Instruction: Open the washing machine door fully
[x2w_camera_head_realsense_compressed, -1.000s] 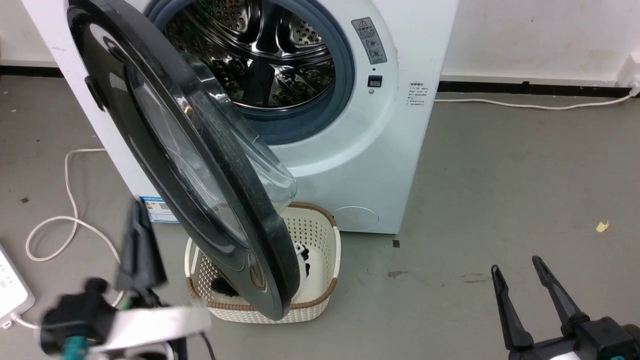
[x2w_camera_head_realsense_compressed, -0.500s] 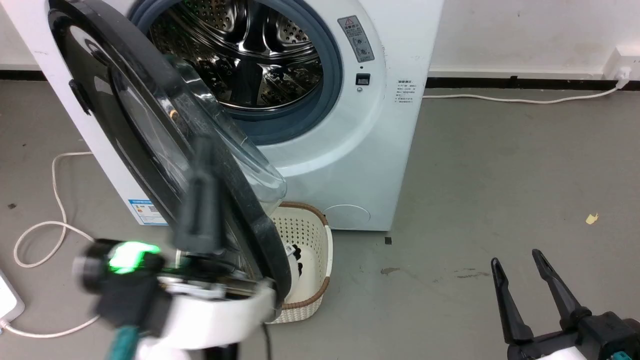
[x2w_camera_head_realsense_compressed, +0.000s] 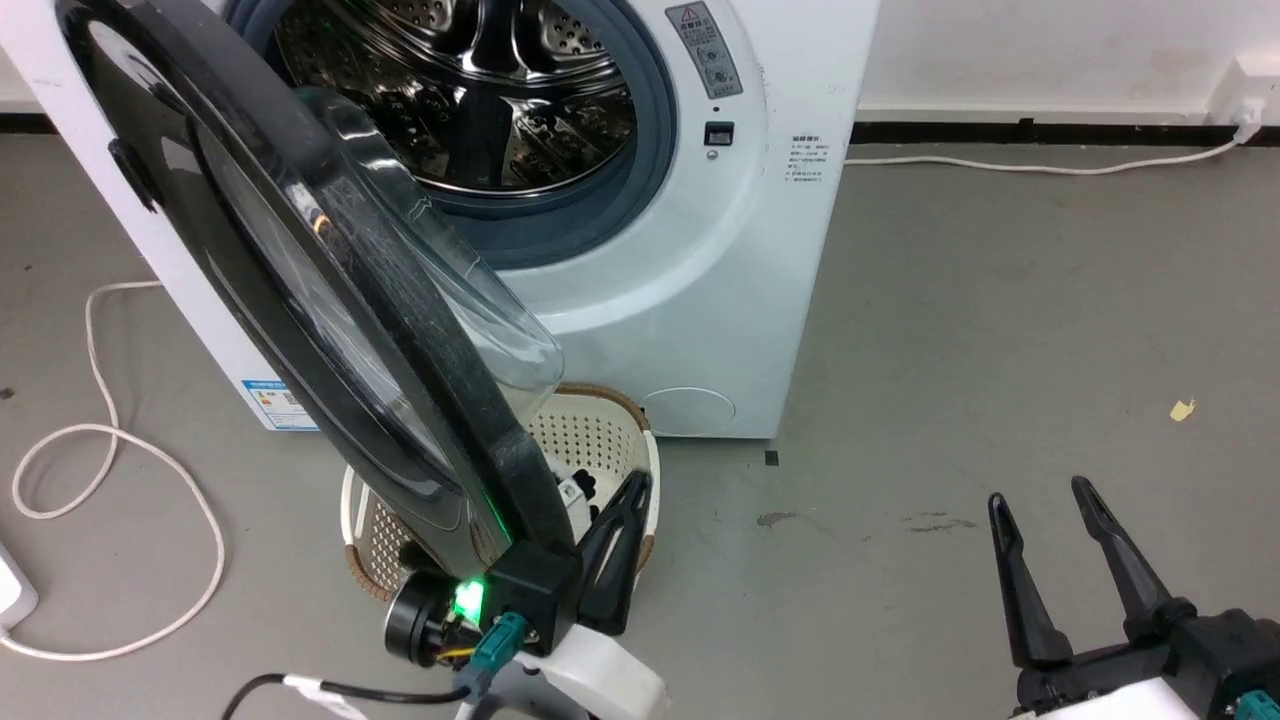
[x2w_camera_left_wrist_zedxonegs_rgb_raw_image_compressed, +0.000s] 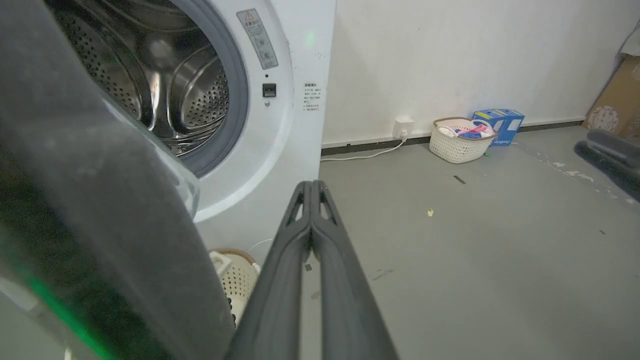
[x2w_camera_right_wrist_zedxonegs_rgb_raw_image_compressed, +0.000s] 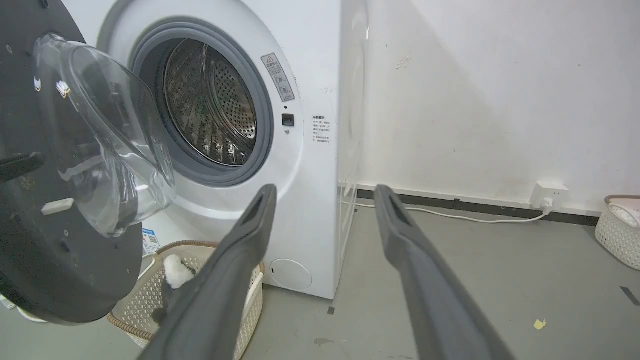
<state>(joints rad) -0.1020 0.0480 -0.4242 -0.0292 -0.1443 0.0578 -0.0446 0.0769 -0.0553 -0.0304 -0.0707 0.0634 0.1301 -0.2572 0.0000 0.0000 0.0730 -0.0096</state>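
The white washing machine (x2w_camera_head_realsense_compressed: 760, 280) stands at the top of the head view, its steel drum showing. The washing machine door (x2w_camera_head_realsense_compressed: 300, 290), black with a clear glass bowl, hangs swung out, nearly edge-on to me, over a basket. My left gripper (x2w_camera_head_realsense_compressed: 628, 492) is shut and holds nothing; its fingers point up close beside the inner side of the door's free edge. The left wrist view shows the same shut gripper (x2w_camera_left_wrist_zedxonegs_rgb_raw_image_compressed: 311, 185) with the door (x2w_camera_left_wrist_zedxonegs_rgb_raw_image_compressed: 100, 210) blurred at its left. My right gripper (x2w_camera_head_realsense_compressed: 1040, 493) stands open at the lower right, far from the door, and shows open (x2w_camera_right_wrist_zedxonegs_rgb_raw_image_compressed: 325, 190) in its wrist view.
A cream basket (x2w_camera_head_realsense_compressed: 610, 440) with dark and white items sits on the floor under the door. A white cable (x2w_camera_head_realsense_compressed: 100, 440) loops at the left near a power strip (x2w_camera_head_realsense_compressed: 12, 590). Another basket (x2w_camera_left_wrist_zedxonegs_rgb_raw_image_compressed: 460, 142) and a blue box (x2w_camera_left_wrist_zedxonegs_rgb_raw_image_compressed: 500, 122) stand by the wall.
My left arm has swept from the outer left side of the door, across its front, to the inner right side of its free edge. The camera has shifted. The right gripper stays put.
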